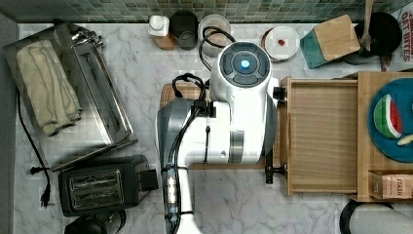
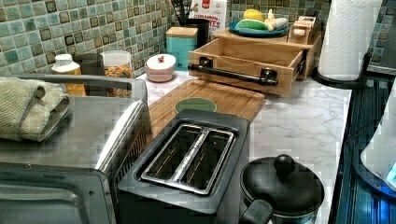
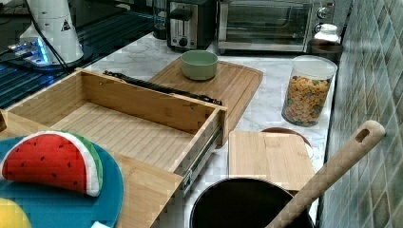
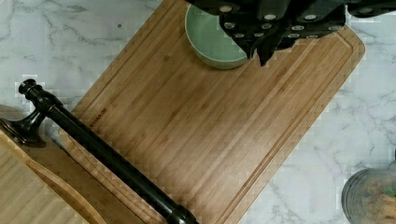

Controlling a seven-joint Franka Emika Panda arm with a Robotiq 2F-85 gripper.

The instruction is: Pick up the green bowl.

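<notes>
The green bowl (image 3: 199, 64) is sitting upright and empty on the bamboo cutting board (image 3: 223, 85), near the board's end facing the toaster (image 2: 187, 158). Pale sage, smooth, round.

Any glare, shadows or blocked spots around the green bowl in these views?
Top view: the white arm covers the cutting board, hiding the bowl. Left view: the toaster cuts off the lower part of the green bowl. Right view: bowl evenly lit, no glare. Wrist view: the dark gripper overlaps the bowl; soft light on the board, no hard shadows.
</notes>
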